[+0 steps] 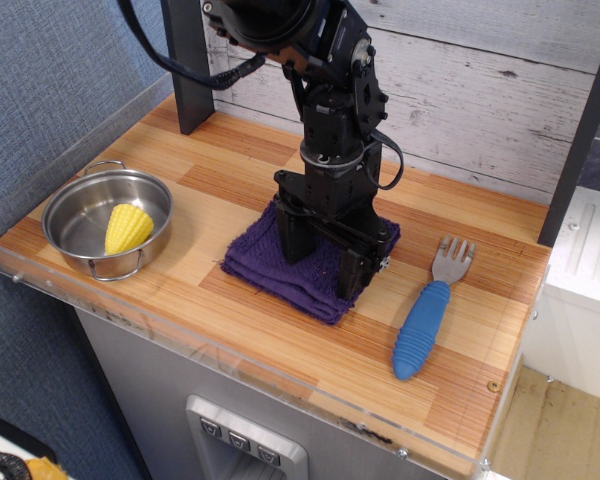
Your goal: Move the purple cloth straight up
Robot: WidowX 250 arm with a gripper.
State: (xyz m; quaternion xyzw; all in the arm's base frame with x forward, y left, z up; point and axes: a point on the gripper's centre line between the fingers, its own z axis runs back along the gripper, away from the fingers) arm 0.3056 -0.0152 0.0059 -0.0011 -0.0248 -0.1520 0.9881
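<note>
The purple cloth [270,262] lies folded on the wooden counter [220,165], near its middle. The black gripper [322,258] points straight down onto the cloth's right half. Its two fingertips [292,243] dig into the terry wide apart with the cloth flat between them, and the cloth travels with the gripper. The cloth's front corner sticks out toward the counter's front edge. The part of the cloth under the gripper is hidden.
A steel pot [108,220] holding a yellow corn cob [128,227] stands at the left. A blue-handled fork [427,320] lies at the right. A clear plastic lip [230,345] runs along the front edge. A dark post [188,70] and a plank wall stand behind.
</note>
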